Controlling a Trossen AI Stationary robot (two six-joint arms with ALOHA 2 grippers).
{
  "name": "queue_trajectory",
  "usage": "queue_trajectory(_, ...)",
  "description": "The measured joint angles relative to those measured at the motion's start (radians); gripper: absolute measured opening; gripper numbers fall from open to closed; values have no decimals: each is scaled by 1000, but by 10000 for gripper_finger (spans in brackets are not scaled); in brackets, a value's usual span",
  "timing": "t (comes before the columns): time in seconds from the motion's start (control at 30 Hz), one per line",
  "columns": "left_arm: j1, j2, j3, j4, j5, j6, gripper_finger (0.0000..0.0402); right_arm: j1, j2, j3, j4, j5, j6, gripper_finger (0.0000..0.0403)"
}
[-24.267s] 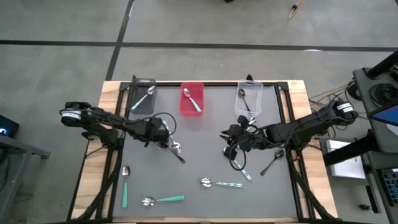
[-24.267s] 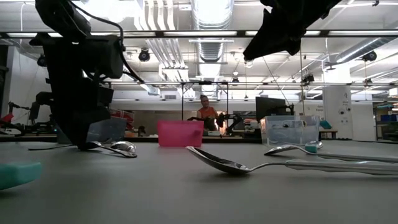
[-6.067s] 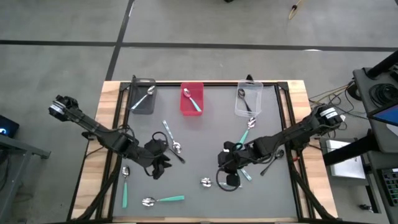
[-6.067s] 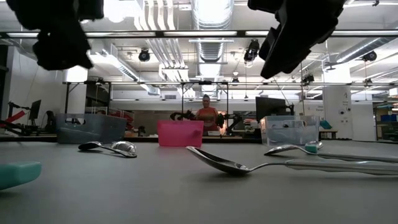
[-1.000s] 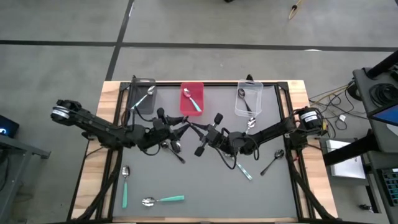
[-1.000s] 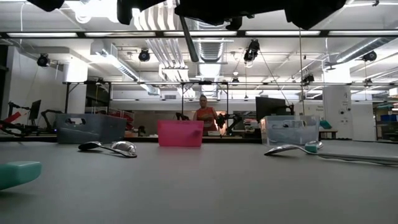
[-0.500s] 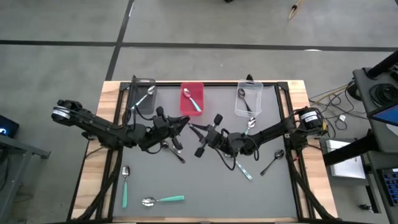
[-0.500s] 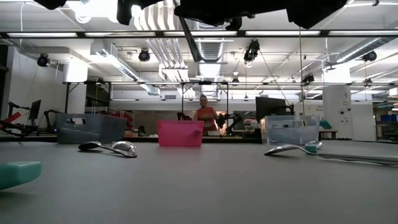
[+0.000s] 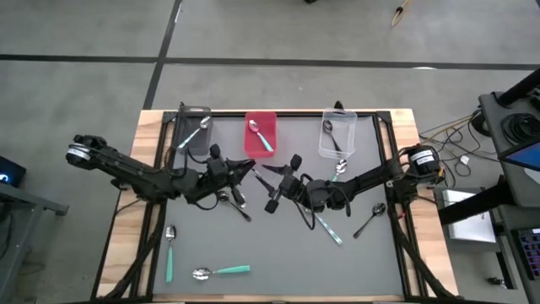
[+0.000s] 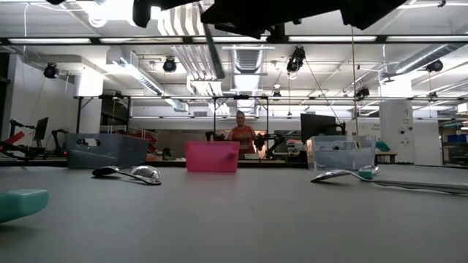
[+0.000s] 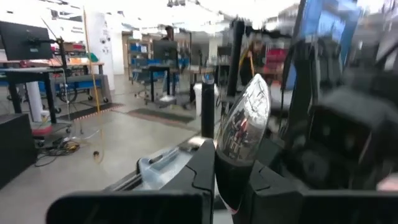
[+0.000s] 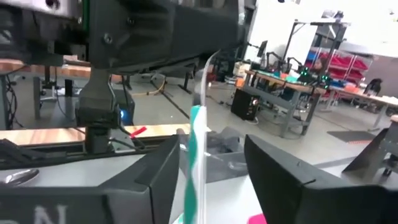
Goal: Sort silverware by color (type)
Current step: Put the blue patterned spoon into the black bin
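You see two dark, slim arms built of jointed links. At the far left of the high view, the left arm (image 9: 126, 169) ends in a round joint cap with a pale ring; the right arm (image 9: 380, 176) carries a similar cap at the right of that view. Thin black cables loop loosely off both arms near mid-frame. Each wrist view shows broad, flat, matte-black fingers (image 12: 292, 180) with angular edges.
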Motion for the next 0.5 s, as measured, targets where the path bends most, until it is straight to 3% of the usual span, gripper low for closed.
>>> queue_trajectory(0.1, 0, -52, 7, -147, 16, 1, 2, 0, -27, 0, -70, -21, 38, 182)
queue_trajectory(0.2, 0, -101, 20, -293, 101, 0, 2, -2, -62, 0, -164, -102, 110, 184)
queue_trajectory(0.4, 0, -160, 26, -389, 334, 2, 2, -44, -104, 0, -355, -483, 254, 184)
queue_trajectory(0.5, 0, -166, 26, -387, 411, 3, 3, -55, -96, -1, -392, -570, 313, 185)
